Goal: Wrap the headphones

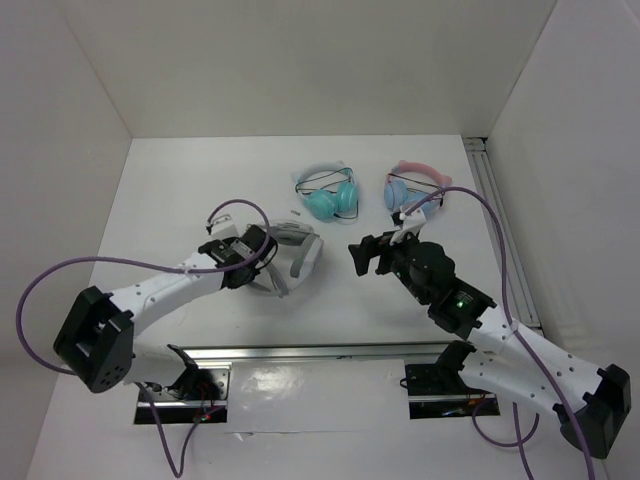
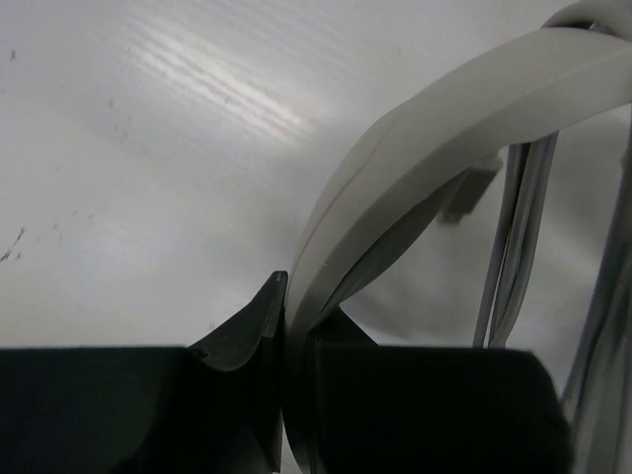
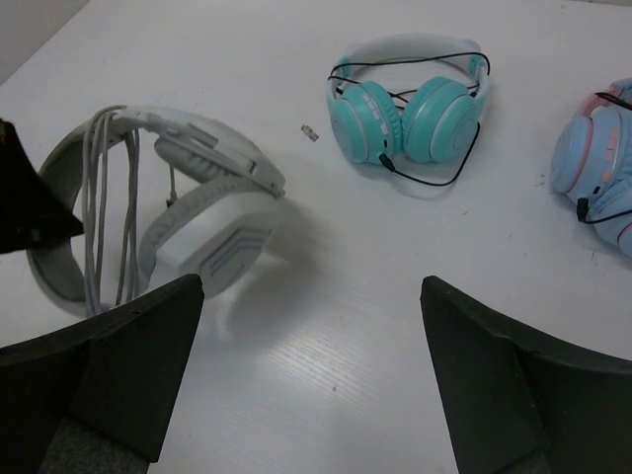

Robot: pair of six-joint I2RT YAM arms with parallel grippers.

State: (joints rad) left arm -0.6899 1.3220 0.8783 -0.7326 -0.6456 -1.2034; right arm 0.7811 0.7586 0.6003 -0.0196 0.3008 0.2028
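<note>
The large light-grey and white headphones (image 1: 292,258) are held tilted up over the table's middle; they show in the right wrist view (image 3: 202,217) with the thin grey cable (image 3: 104,212) looped over the headband. My left gripper (image 1: 250,262) is shut on the headband (image 2: 395,168), its jaws pinching the band in the left wrist view (image 2: 296,326); cable strands (image 2: 513,237) hang beside it. My right gripper (image 1: 362,255) is open and empty, to the right of the headphones, over bare table (image 3: 311,316).
A smaller teal pair (image 1: 328,192) and a pink-banded blue pair (image 1: 412,190) lie at the back. A small plug piece (image 3: 310,131) lies on the table between the big pair and the teal pair. White walls enclose the table.
</note>
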